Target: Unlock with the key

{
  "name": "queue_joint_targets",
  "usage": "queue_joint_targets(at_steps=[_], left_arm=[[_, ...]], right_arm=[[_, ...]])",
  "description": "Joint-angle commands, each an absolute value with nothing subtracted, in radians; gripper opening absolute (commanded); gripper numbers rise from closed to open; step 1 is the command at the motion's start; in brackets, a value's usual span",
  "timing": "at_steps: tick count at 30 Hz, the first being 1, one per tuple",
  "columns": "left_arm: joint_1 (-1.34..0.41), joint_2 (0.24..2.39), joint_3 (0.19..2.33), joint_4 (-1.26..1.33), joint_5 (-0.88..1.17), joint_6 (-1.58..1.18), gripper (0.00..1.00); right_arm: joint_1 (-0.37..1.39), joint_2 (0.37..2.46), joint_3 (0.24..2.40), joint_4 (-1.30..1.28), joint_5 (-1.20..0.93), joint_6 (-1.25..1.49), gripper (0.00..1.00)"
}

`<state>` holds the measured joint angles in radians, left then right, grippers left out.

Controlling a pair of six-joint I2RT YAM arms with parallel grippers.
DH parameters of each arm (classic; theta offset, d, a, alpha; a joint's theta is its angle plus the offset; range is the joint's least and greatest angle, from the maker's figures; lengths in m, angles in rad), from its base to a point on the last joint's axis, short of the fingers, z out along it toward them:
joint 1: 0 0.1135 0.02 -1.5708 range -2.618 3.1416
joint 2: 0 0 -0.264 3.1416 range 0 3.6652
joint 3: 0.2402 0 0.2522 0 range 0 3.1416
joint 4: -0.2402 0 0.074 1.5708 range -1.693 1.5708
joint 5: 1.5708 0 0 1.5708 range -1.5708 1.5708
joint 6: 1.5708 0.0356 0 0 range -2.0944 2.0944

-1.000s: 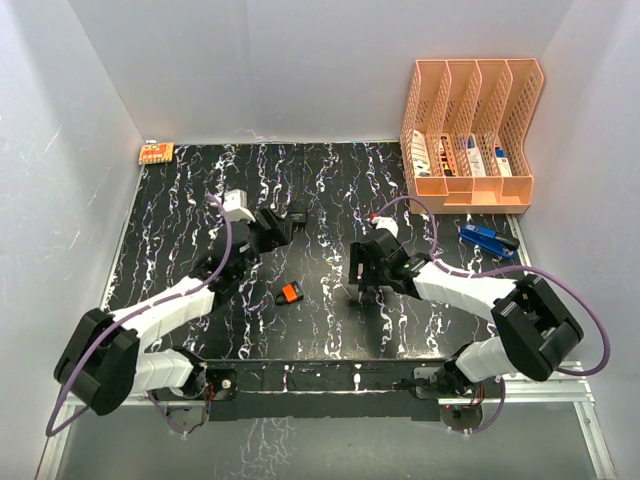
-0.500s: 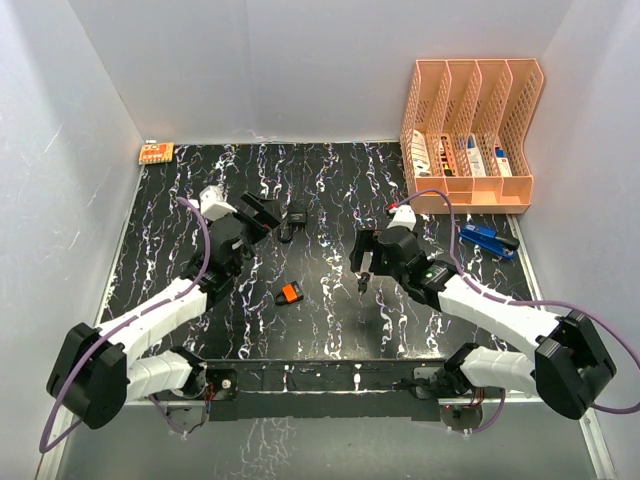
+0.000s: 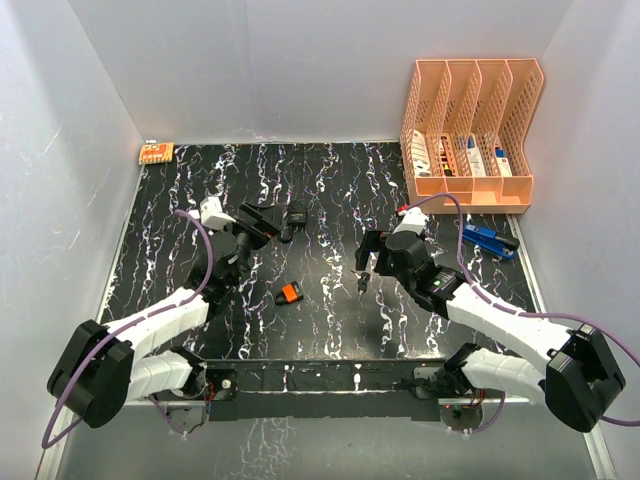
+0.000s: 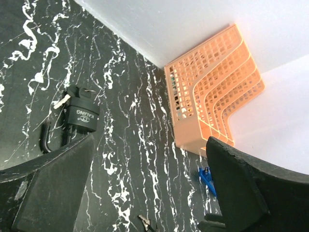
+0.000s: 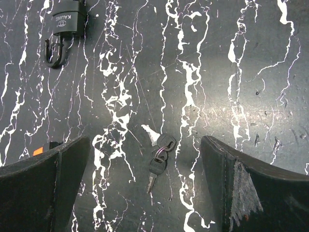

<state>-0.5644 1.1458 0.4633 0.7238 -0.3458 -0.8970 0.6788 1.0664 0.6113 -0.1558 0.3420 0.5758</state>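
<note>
1 padlock (image 5: 65,23), 1 key bunch (image 5: 158,162); l gripper (image 4: 150,143), r gripper (image 5: 145,141) both spread, empty

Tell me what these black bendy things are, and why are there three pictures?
They are two robot arms bolted to a table. One picture looks down from above. The other two come from small cameras on the wrists, so the dark shapes at their bottom corners are the robot's own fingers. The left gripper and the right gripper are both open and hold nothing. On the black table lie a padlock, keys and a small orange thing. A peach file rack stands at the back.
</note>
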Motion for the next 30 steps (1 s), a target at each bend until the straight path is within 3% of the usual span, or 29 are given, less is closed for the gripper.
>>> queue_joint_targets(at_steps=[1,16,25,30], left_arm=[[-0.556,1.123,0.462,0.845,-0.338,-0.888,0.99],[-0.553,1.191,0.642,0.417,-0.432,-1.009,0.98],[-0.550,1.162,0.628,0.422,-0.455,-0.937,0.98],[-0.550,1.126,0.565,0.491,-0.448,-0.890,0.98]], right_arm=[[0.682,1.045,0.614,-0.101,0.370,0.565,0.98],[0.681,1.015,0.606,-0.123,0.395,0.530,0.98],[0.682,1.009,0.579,-0.082,0.338,0.544,0.98],[0.681,1.112,0.634,-0.146,0.328,0.553,0.95]])
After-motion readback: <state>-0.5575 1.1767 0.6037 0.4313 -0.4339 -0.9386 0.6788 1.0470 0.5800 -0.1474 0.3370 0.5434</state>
